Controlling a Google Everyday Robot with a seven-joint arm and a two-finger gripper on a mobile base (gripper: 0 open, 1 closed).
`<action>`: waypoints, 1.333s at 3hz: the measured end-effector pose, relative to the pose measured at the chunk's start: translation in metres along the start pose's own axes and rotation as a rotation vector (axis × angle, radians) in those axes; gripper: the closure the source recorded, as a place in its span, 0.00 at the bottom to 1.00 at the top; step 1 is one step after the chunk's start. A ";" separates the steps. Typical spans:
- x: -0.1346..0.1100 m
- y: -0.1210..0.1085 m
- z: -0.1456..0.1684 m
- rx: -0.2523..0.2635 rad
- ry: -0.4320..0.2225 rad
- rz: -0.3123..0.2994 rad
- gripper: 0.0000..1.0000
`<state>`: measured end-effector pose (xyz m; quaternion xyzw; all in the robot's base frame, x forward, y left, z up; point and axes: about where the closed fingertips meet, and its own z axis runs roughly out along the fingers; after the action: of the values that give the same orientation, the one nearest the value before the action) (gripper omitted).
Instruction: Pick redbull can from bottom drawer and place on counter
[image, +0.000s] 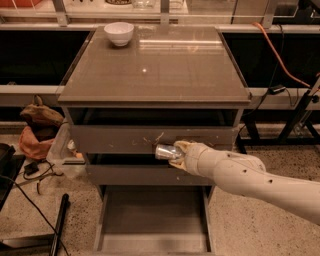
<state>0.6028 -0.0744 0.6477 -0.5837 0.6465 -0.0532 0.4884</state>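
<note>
Fingers (184, 145) closed around the redbull can (164, 151); grip is on the can's right-hand part, with its shiny silver end left free and facing left. Can lies roughly horizontal, clear of any surface, in front of the drawer front marked with pale scratches (125, 139). Gripper (176, 152) sits at that same height, just above the plain drawer front (130, 175) below it. Cream-coloured arm (250, 180) runs from the gripper down and to the right, out of view at the right edge. Bottom drawer (155, 215) is pulled out toward the camera directly beneath the can; its flat grey-brown floor and thin side walls are visible. Counter (155, 65) is above the can, glossy, with light reflections near its rear edge. White bowl (119, 33) stands on the counter at the back left corner, well apart from the gripper. On the floor left of the cabinet: a brown bag (41, 116) with orange cloth (31, 146) below it. An orange cable (280, 56) hangs at the upper right.
</note>
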 end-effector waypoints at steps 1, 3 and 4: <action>0.000 0.000 0.000 0.000 0.000 0.000 1.00; -0.047 -0.073 -0.058 0.151 0.003 -0.096 1.00; -0.085 -0.144 -0.105 0.295 0.015 -0.203 1.00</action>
<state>0.6172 -0.1034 0.8429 -0.5675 0.5729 -0.2009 0.5562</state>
